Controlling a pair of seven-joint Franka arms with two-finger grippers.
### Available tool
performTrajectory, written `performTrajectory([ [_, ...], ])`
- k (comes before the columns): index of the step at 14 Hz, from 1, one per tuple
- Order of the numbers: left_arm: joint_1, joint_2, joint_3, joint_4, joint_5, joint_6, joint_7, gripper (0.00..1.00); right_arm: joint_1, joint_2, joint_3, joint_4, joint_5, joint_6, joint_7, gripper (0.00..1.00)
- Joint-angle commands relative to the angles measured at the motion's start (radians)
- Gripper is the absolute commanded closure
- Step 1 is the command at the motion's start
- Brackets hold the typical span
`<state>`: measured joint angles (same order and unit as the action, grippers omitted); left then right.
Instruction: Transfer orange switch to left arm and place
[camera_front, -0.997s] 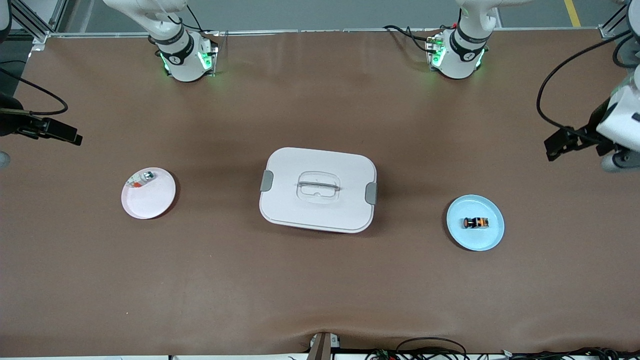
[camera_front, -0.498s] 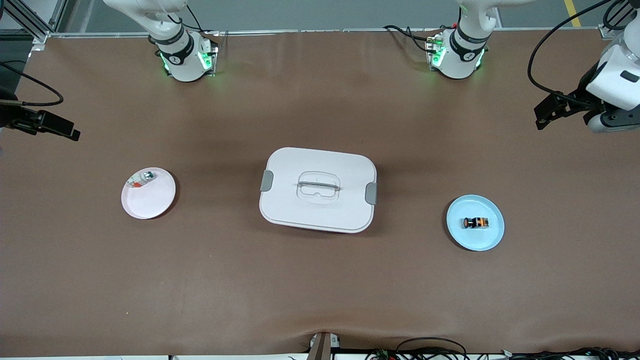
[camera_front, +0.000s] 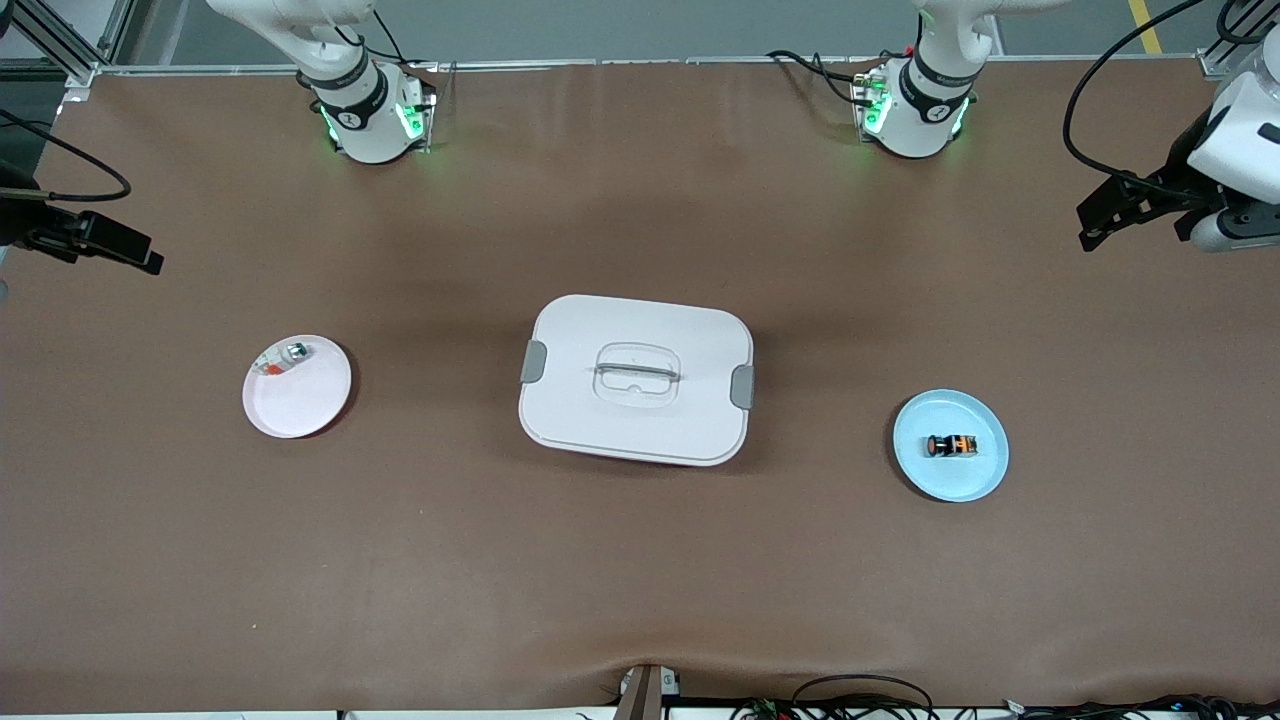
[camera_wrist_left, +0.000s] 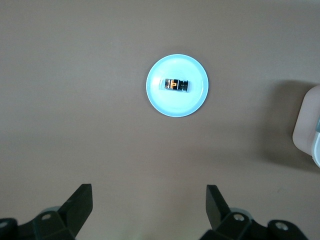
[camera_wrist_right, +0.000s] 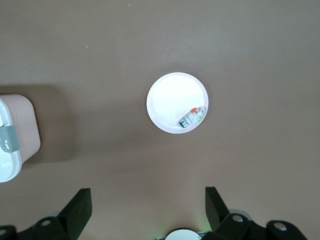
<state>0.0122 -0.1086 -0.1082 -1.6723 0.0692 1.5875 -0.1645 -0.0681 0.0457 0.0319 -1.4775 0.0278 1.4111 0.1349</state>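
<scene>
A black-and-orange battery (camera_front: 951, 446) lies on its side on a light blue plate (camera_front: 962, 480) toward the left arm's end of the table. The white box (camera_front: 636, 379) stands at the table's middle, lid on. My left gripper (camera_wrist_left: 149, 194) is open and empty, high over the table near that plate; its view shows the battery (camera_wrist_left: 173, 84) well clear of the fingertips. My right gripper (camera_wrist_right: 148, 194) is open and empty, high over the right arm's end of the table. In the front view each arm's base and gripper show, the left arm's (camera_front: 1235, 150) and the right arm's (camera_front: 95, 240).
A pale pink plate (camera_front: 300, 405) with the orange switch sits toward the right arm's end; both show in the right wrist view (camera_wrist_right: 170, 97). The box's corner shows in each wrist view (camera_wrist_left: 307, 130) (camera_wrist_right: 17, 135). Brown mat covers the table.
The left arm's wrist has moved away from the blue plate toward the robots' edge of the table. The right arm's wrist shifted slightly. The switch, plates and box have not moved.
</scene>
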Motion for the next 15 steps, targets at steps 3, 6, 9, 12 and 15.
performTrajectory([
  [3,-0.001,-0.020,0.008,-0.021,-0.035,0.012,0.084,0.00,-0.016,-0.092,0.011,-0.118,0.018,0.057,0.000,0.00],
  [6,-0.004,-0.005,0.012,-0.012,-0.069,0.012,0.086,0.00,-0.013,-0.118,0.011,-0.158,0.018,0.078,-0.001,0.00],
  [9,-0.005,0.018,0.012,0.022,-0.068,0.008,0.082,0.00,-0.010,-0.144,0.014,-0.196,0.018,0.100,-0.001,0.00],
  [12,-0.005,0.041,0.008,0.051,-0.063,-0.007,0.082,0.00,-0.010,-0.142,0.016,-0.195,0.018,0.103,-0.001,0.00],
  [15,-0.012,0.064,0.007,0.083,-0.055,-0.027,0.085,0.00,-0.010,-0.142,0.016,-0.195,0.018,0.115,-0.001,0.00],
])
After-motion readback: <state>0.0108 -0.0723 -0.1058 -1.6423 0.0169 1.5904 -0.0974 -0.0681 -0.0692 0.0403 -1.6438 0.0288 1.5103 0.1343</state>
